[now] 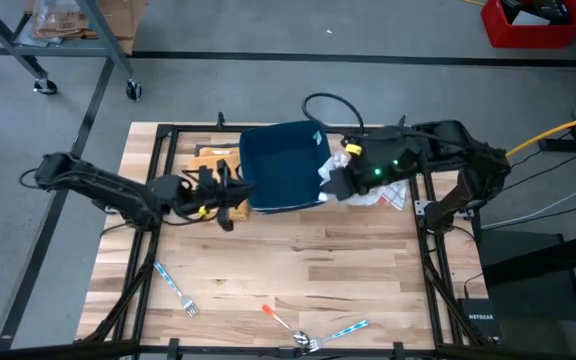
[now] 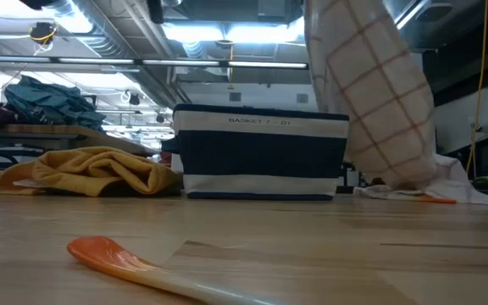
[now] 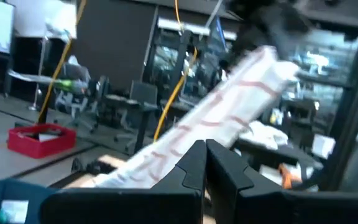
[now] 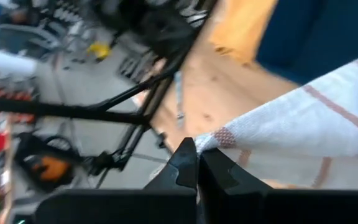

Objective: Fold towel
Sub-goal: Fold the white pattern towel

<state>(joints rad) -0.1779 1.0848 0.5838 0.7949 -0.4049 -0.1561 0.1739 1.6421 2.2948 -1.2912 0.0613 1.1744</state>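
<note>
Towel (image 4: pixel 303 130), white with red checks, hangs pinched in the right gripper (image 4: pixel 196 163) beside the navy basket (image 1: pixel 283 165); left gripper (image 3: pixel 205 163) clenched empty.

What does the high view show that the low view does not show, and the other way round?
Only the high view shows both arms: the left pincer beside the basket, the right pincer shut on the checked towel at the basket's other side. It also shows two blue forks near the table's front edge.

Only the low view shows the lettering on the basket's striped side and the towel hanging down from above.

Both show the dark blue basket, the yellow cloth, the orange spoon and the wooden table.
</note>
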